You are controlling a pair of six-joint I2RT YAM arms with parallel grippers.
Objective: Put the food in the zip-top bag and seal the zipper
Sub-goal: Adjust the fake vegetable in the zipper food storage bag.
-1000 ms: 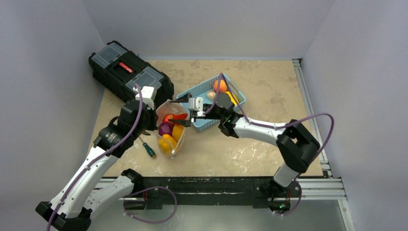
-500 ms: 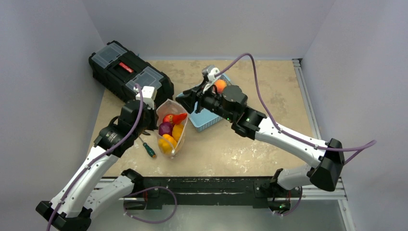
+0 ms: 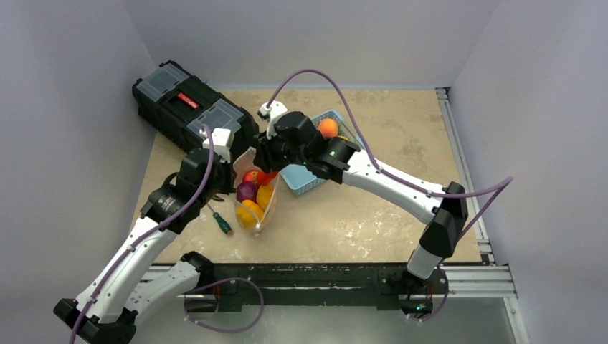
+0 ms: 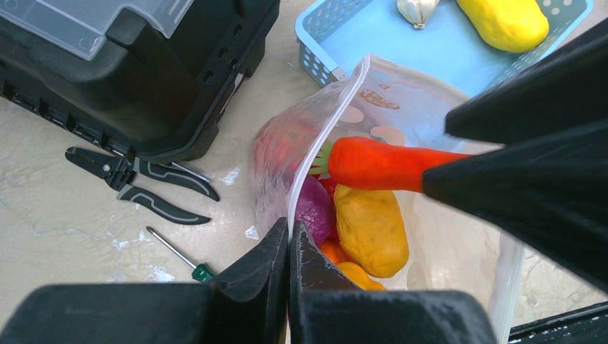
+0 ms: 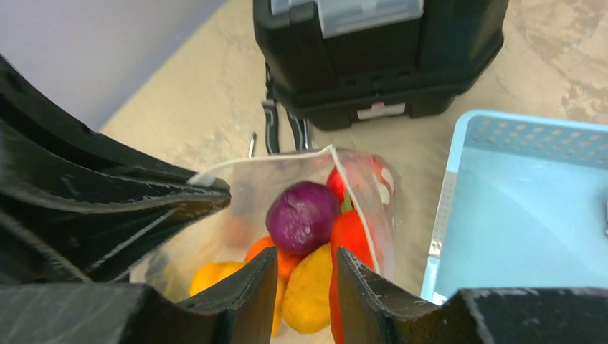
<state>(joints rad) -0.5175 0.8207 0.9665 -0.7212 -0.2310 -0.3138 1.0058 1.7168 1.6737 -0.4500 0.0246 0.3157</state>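
The clear zip-top bag (image 3: 244,163) stands open on the table and holds several pieces of food: a purple onion (image 5: 302,215), a long red pepper (image 4: 380,165) and yellow and orange pieces (image 4: 369,229). My left gripper (image 4: 290,231) is shut on the bag's near rim, pinching the zipper (image 4: 326,136) strip. The right gripper (image 5: 307,271) hangs just above the bag's mouth, jaws apart with nothing between them. More food lies in the blue basket (image 3: 305,183): an orange fruit (image 3: 328,127) and a yellow piece (image 4: 505,21).
A black toolbox (image 3: 190,107) sits at the back left, close behind the bag. Black pliers (image 4: 136,183) and a green-handled screwdriver (image 3: 221,221) lie on the table left of the bag. The basket stands to the bag's right, with a gap between.
The right arm has turned its wrist, and its jaws have narrowed. The left gripper and bag have not moved.
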